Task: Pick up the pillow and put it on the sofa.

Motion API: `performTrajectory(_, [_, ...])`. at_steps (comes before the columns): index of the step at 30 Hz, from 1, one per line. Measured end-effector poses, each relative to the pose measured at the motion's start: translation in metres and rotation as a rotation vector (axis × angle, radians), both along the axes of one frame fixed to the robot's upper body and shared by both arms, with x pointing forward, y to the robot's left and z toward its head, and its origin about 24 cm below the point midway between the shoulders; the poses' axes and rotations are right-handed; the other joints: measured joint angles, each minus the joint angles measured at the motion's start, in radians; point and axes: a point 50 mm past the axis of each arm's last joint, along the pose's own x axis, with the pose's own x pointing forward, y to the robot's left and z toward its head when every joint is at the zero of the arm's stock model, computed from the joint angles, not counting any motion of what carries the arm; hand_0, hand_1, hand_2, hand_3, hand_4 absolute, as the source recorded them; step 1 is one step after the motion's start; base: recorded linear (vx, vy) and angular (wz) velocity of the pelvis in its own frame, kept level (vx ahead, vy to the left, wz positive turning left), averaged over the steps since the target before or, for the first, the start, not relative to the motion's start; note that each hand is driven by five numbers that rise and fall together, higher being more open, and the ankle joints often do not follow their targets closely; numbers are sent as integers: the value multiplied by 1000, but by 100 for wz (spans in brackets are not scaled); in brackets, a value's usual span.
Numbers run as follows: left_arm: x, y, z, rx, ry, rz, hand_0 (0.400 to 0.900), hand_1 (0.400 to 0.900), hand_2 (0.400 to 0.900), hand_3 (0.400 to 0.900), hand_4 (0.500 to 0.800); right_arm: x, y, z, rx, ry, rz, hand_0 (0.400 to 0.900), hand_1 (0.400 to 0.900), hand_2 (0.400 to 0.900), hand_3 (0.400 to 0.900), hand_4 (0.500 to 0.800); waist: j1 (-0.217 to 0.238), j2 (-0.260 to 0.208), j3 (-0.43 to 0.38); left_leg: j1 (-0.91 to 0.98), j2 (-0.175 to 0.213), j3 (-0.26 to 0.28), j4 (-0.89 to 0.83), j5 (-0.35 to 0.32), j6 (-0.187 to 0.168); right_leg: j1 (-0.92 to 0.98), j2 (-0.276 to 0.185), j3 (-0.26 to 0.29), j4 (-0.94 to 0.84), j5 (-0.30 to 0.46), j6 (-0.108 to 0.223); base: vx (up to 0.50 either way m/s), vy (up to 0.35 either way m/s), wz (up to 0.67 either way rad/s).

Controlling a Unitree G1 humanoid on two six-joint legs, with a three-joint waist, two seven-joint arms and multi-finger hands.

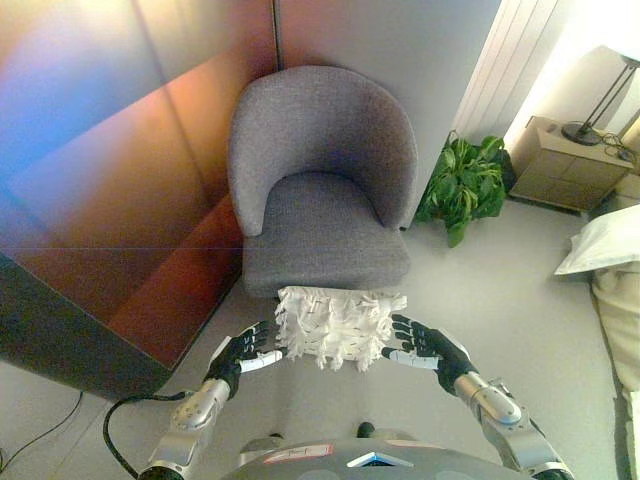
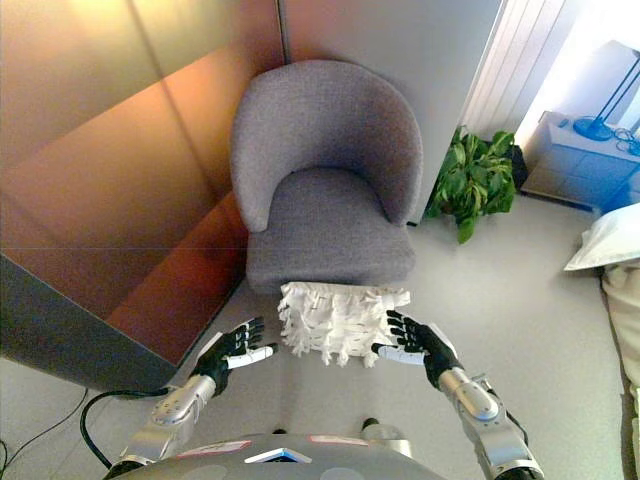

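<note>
**Pillow between both open hands, just short of the seat**

The white, shaggy pillow [image 1: 339, 326] lies between the left hand [image 1: 243, 353] and the right hand [image 1: 427, 347], its long axis running left to right. It is not being pressed from either end by the straight, spread fingers — nothing is curled round it. The grey chair [image 1: 322, 180] lies directly beyond, its seat's front edge just far of the pillow. Both hands are equally near. The pillow's underside is hidden.

No legible text, label, number or sign appears on any object or surface in either view.
</note>
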Motion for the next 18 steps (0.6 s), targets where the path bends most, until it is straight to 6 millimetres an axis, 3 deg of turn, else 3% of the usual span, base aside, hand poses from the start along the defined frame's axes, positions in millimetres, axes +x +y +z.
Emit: performTrajectory(18, [-4, 0, -1, 0, 11, 3, 900, 900, 900, 900, 800, 0, 0, 0, -9, 1, 6, 900, 900, 900, 900, 800, -20, -1, 0, 4, 0, 4, 0, 0, -1, 1, 0, 5, 0, 2, 3, 0, 2, -1])
